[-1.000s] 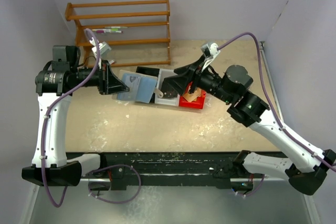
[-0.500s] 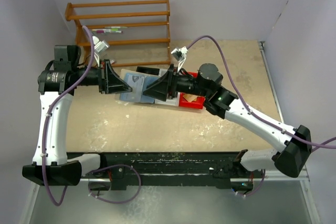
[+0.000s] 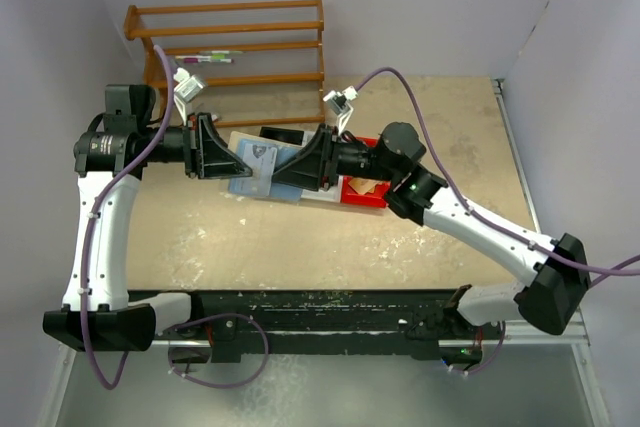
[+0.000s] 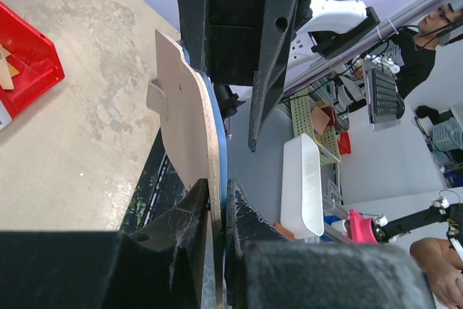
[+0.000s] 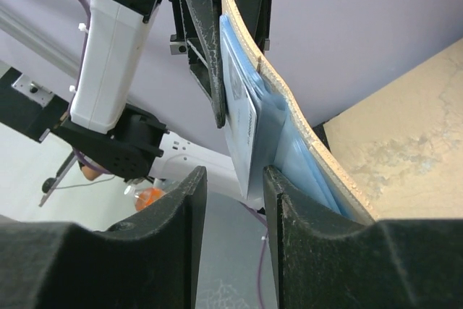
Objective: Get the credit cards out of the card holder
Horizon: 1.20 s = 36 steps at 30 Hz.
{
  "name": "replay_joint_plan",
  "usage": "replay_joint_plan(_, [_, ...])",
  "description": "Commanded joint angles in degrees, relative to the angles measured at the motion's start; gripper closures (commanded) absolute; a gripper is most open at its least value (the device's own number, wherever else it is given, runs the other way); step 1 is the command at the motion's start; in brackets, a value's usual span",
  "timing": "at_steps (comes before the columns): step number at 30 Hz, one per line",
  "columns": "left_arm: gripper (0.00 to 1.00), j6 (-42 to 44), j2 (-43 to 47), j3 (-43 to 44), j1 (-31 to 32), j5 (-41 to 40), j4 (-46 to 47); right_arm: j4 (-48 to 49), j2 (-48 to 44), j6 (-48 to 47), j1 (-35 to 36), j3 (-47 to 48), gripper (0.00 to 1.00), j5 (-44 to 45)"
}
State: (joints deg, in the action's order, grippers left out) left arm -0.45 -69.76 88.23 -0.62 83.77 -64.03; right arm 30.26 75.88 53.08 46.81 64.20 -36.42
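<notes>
- Well, the left gripper (image 3: 232,161) reaches in from 9 o'clock and is clamped tight on the card holder (image 3: 256,163), pinching the edge of its tan cover.
- The card holder hangs open in the air above the table (image 3: 300,237), a little toward 11 o'clock from the middle of the table. Its bluish clear sleeves (image 5: 289,151) show inside the tan cover.
- The right gripper (image 3: 277,177) comes in from 3 o'clock. Its jaws stand narrow but not closed, one on each side of a credit card (image 5: 243,124).
- This credit card sticks out of a sleeve, and in the right wrist view I see a thin gap between it and each finger.
- A red bin (image 3: 365,193) sits on the table at 3 o'clock of the holder.
- A wooden rack (image 3: 235,47) stands at 12 o'clock.
</notes>
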Motion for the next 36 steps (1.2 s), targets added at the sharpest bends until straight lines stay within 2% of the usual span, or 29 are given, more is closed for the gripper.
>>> replay_joint_plan(1, [1.00,-0.5,0.8,-0.2,0.1,3.8,1.3,5.0,0.9,2.4,-0.2,1.8,0.62,-1.8])
replay_joint_plan(9, [1.00,0.5,1.1,-0.7,0.1,2.0,1.1,6.4,3.2,3.6,-0.2,3.3,0.74,-2.1])
replay_joint_plan(13, [1.00,1.4,1.5,-1.3,0.1,1.6,0.6,8.6,4.1,5.0,-0.3,3.6,0.84,-2.9])
replay_joint_plan(19, [0.94,5.8,0.6,-0.5,0.1,1.0,-3.8,13.1,4.4,8.3,-1.2,1.6,1.00,-4.6])
replay_joint_plan(27, [0.89,7.2,0.2,0.0,0.1,7.3,-5.4,24.5,3.8,14.8,-3.2,-4.8,1.00,-7.8])
replay_joint_plan(32, [0.96,6.3,0.1,0.0,0.1,8.4,-5.0,27.1,3.1,15.7,-3.5,-6.0,1.00,-8.2])
replay_joint_plan(36, [0.95,5.8,0.4,0.0,0.1,8.1,-4.6,27.6,2.2,15.9,-3.8,-8.9,1.00,-7.9])
